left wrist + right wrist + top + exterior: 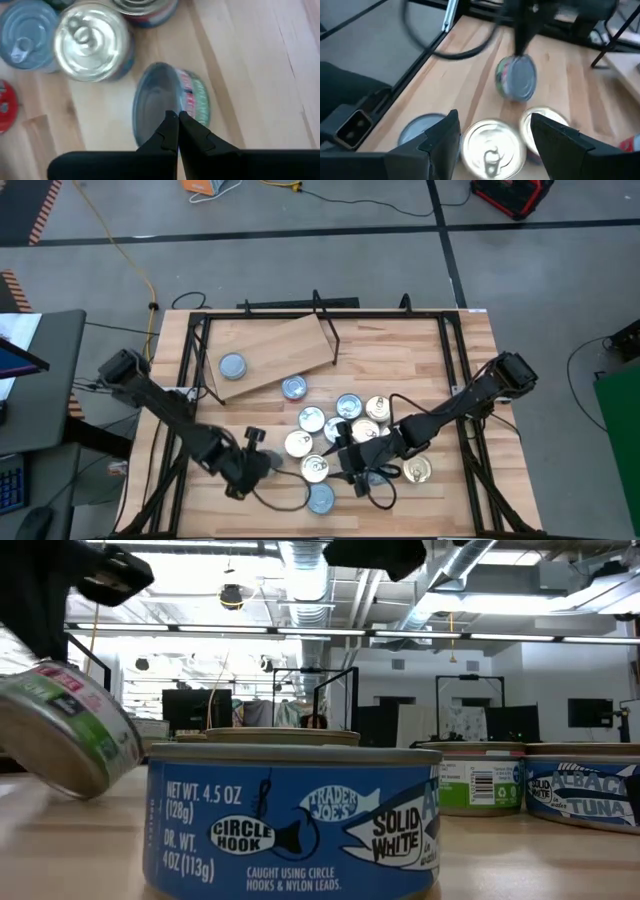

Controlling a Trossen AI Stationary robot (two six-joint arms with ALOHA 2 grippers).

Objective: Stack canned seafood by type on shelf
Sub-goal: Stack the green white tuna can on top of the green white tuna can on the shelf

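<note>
Nearest the table's (pixel 420 350) front edge sits 1 tin (pixel 320 498); beside it the left gripper (pixel 262 461) w/ fingers pressed together touches 1 tilted green-label tin (pixel 170 102). Right gripper (pixel 350 463), fingers apart, hovers over approx. 9 clustered tins (pixel 345 408). Farthest, 1 tin (pixel 232 366) on the shelf (pixel 275 350), another (pixel 293 388) at its edge.

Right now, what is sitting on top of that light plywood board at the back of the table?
One silver-lidded tin lies flat on the plywood shelf. A second tin sits at its front edge; whether it rests on the board cannot be told.
</note>
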